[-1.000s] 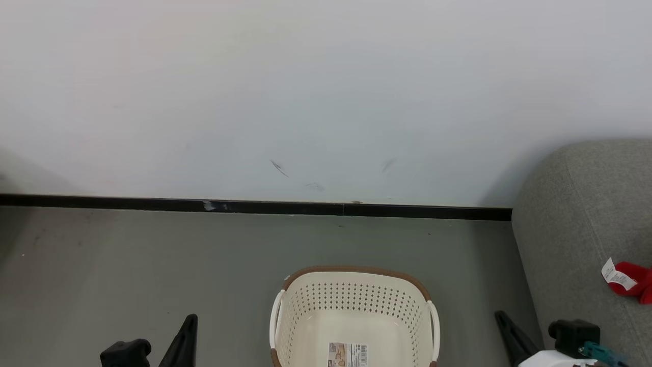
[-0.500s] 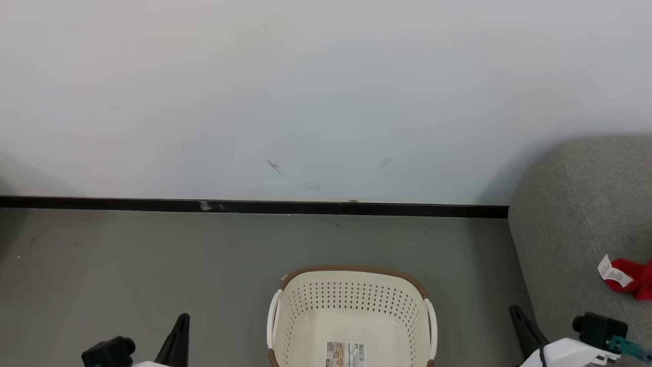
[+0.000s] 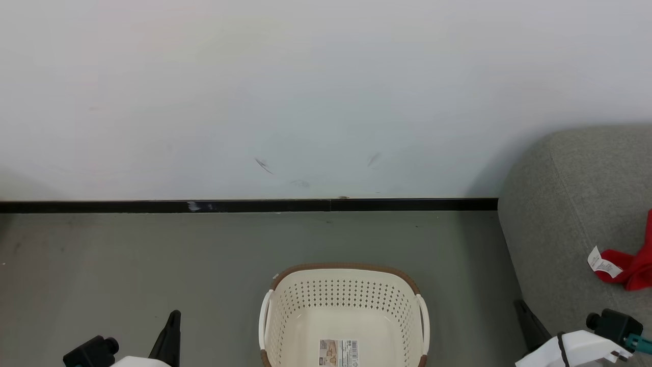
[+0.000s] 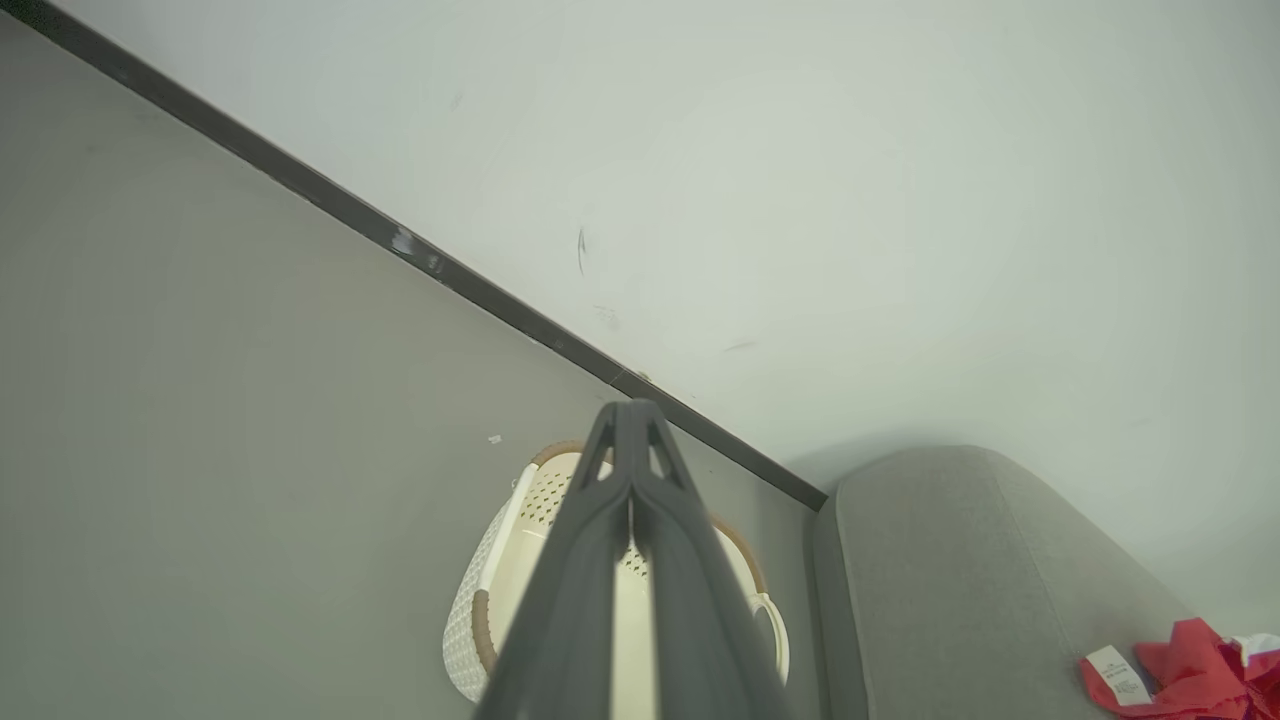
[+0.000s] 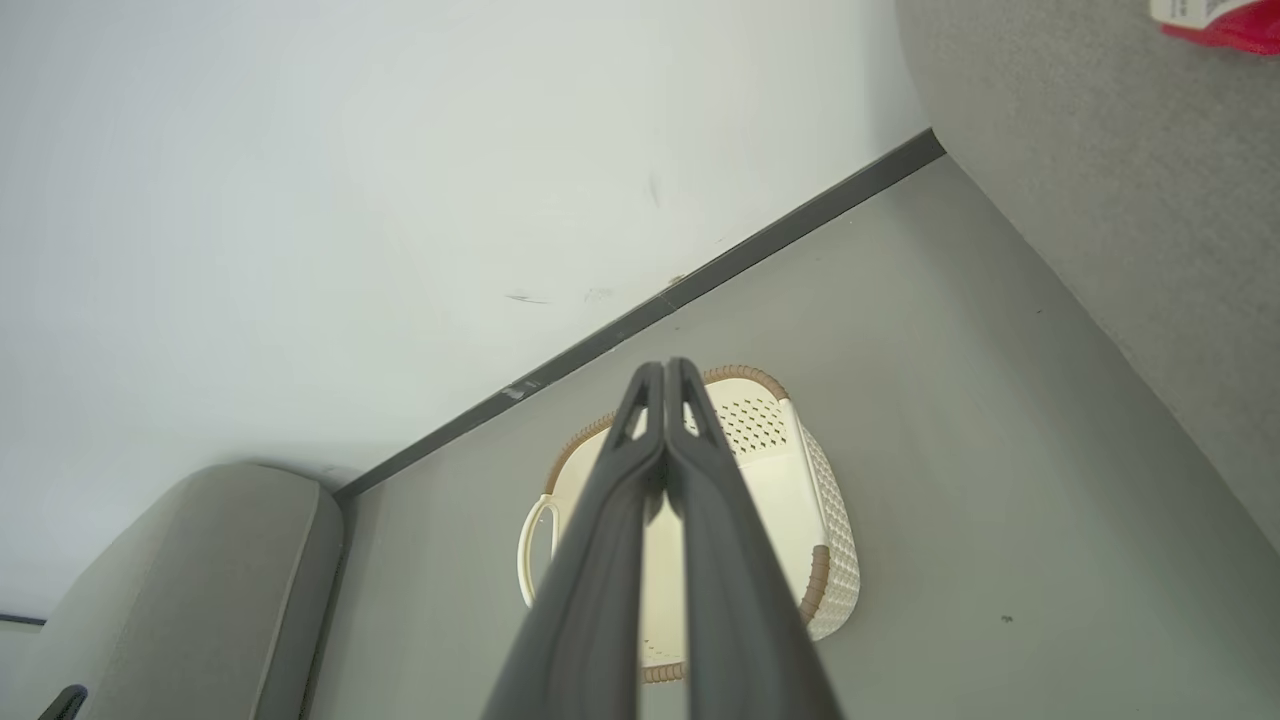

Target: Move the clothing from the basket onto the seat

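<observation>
Seen from a head turned slightly rightward since a second ago, with more red clothing [image 3: 629, 267] showing: soft, crumpled, white-labelled, lying on the seat [image 3: 560, 204] of coarse grey weave and rounded edges. Beside it on the floor, the oval cream basket [image 3: 344, 300], perforated plastic, brown-rimmed. Left gripper [image 3: 174, 321] and right gripper [image 3: 524, 313] with dark fingers pressed together.
</observation>
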### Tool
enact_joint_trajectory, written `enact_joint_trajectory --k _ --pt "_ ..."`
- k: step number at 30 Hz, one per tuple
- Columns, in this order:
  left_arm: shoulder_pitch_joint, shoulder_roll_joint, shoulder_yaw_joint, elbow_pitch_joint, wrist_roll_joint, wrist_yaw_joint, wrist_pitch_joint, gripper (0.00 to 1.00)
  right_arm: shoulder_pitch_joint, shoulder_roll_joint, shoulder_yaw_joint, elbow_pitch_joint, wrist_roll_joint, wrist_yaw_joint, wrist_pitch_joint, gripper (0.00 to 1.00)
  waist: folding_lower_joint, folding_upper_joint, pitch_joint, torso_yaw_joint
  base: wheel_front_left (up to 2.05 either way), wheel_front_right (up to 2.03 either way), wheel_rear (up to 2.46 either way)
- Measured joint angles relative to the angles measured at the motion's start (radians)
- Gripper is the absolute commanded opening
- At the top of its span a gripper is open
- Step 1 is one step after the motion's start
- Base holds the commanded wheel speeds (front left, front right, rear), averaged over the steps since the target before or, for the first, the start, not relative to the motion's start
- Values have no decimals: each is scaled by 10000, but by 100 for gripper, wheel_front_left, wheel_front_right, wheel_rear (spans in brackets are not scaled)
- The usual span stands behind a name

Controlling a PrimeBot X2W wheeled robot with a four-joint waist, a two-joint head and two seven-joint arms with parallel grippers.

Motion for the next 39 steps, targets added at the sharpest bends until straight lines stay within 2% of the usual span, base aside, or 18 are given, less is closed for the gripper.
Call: enact_joint_trajectory --k 7,14,31,39 --pt "0 -42 290 -111 -690 -96 263 0 -5 21 -163 -192 951 0 272 0 42 0 -8 -164 0 0 0" --pt "0 -105 550 -201 -1369 -190 510 0 -5 42 -307 -320 1891 0 491 0 48 0 3 -300 0 0 0" --pt "-24 -270 1198 -314 -3060 -458 1074 0 -67 92 -660 -604 4207 0 1020 0 -86 0 184 -555 0 0 0" --pt "-146 -364 1509 -385 -3837 -617 1329 0 -183 117 -859 -796 5296 0 1243 0 -110 0 277 -676 0 0 0"
